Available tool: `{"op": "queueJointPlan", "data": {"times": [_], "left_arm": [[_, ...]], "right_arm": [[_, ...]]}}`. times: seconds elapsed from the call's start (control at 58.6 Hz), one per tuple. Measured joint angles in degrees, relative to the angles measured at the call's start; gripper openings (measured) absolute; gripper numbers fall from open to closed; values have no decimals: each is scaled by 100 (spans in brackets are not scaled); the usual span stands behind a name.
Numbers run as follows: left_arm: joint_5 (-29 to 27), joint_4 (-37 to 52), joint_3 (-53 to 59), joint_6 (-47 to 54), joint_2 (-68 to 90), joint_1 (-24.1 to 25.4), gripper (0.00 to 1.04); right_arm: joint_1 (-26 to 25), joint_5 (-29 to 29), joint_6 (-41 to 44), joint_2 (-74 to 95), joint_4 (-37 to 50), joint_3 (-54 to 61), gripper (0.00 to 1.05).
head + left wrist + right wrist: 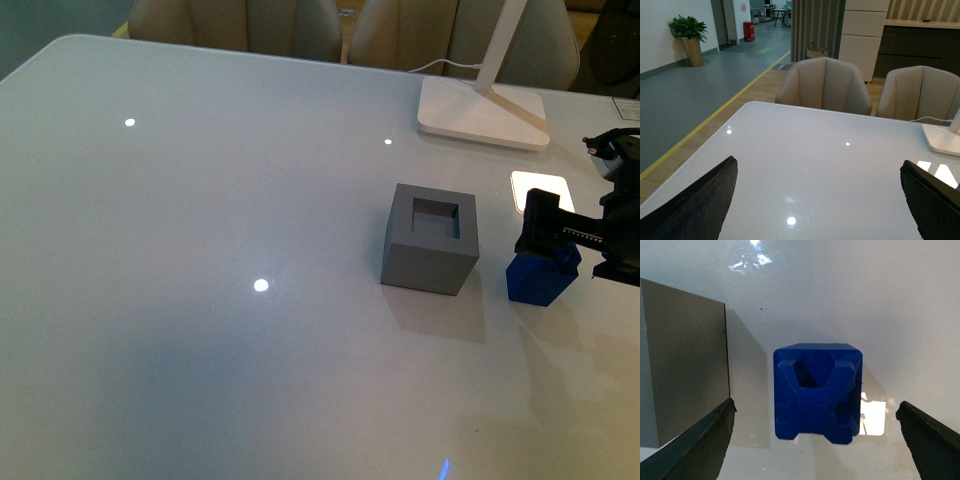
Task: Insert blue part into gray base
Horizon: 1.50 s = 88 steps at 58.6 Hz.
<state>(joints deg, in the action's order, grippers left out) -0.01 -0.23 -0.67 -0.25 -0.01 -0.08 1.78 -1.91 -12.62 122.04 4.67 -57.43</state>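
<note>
The right gripper (815,406) is spread wide and has hold of nothing. In the right wrist view its 2 dark fingers (700,440) stand well clear on either side of the blue part (540,282), with bare table showing between each finger and the part. The part sits on the white table (200,250) directly under the gripper, its notched top face turned up toward the wrist camera. In the front view 1 black finger covers part of its upper edge.

Just beside the blue part, toward the middle of the table, stands the gray base (430,240). It is upright, the square recess in its top is open and unfilled, and a narrow strip of table separates it from the part.

Beyond both, at the far edge of the table, rests the flat white foot of a lamp (480,115), and a bright patch of light (540,188) lies on the table between it and the gripper.

The left gripper (818,162) shows only in its own wrist view, fingers far apart with nothing between them, held over bare table and facing 2 beige chairs (824,85).
</note>
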Motion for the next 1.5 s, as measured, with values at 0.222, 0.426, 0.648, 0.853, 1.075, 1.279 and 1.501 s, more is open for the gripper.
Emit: {"op": "queueJointPlan", "data": {"times": [0.222, 0.426, 0.648, 0.853, 1.075, 1.279, 1.501], "left_arm": [[0, 0, 0, 0, 0, 0, 97], [0, 0, 0, 0, 0, 0, 97], [0, 0, 0, 0, 0, 0, 97], [0, 0, 0, 0, 0, 0, 97], [0, 0, 0, 0, 0, 0, 97], [0, 0, 0, 0, 0, 0, 97], [0, 0, 0, 0, 0, 0, 97]], "right_arm": [[28, 48, -184, 247, -28, -225, 82], [46, 28, -282, 251, -35, -240, 47], [42, -55, -310, -286, -61, 28, 45], [205, -85, -501, -1333, -280, 160, 45], [831, 68, -857, -1808, -671, 42, 45], [1360, 173, -1154, -1602, -778, -313, 45], [1552, 203, -1349, -1163, -879, -608, 45]]}}
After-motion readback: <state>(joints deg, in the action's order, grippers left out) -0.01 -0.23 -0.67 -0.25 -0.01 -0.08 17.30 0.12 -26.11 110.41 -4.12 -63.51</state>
